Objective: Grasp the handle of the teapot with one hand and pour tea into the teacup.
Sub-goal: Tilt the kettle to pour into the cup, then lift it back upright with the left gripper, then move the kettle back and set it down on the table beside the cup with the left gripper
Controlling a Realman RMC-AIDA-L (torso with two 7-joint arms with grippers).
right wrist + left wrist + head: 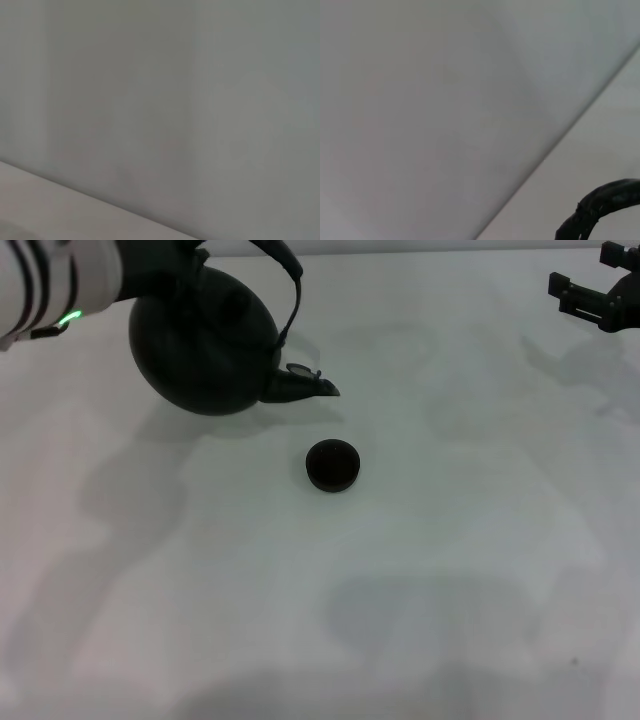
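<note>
The black teapot (205,340) hangs tilted above the white table at the far left, its spout (305,388) pointing right and down. The spout tip is straight up from the tiny black teacup (332,464), which stands on the table near the middle. The dark handle (292,285) arches over the pot to the top edge, where my left gripper (215,248) holds it, mostly hidden. A piece of the wrapped handle (602,202) shows in the left wrist view. My right gripper (598,295) is open and empty at the far right, well clear of the cup.
The white table (420,590) spreads around the cup, with soft shadows on it. The left forearm (50,285), with a green light, crosses the top left corner. The right wrist view shows only a plain grey surface.
</note>
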